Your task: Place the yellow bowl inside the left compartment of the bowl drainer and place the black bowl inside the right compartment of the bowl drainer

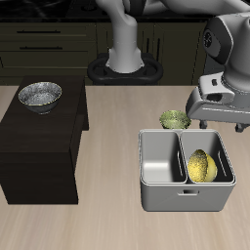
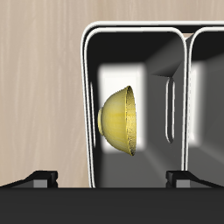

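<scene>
With the yellow bowl (image 1: 202, 167) tipped on edge in 1 well of the bowl drainer (image 1: 162, 191), hand (image 1: 219, 115) hangs above, fingers spread, empty. Likely just released. Black bowl (image 1: 39, 96) sits on the dark cabinet (image 1: 39, 146), well apart; next pickup.

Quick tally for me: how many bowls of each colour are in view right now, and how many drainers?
Yellow bowl: 1, in the bowl drainer
Black bowl: 1, on the dark cabinet
Olive-green bowl: 1, behind the drainer
Bowl drainer: 1
Total: 4
</scene>
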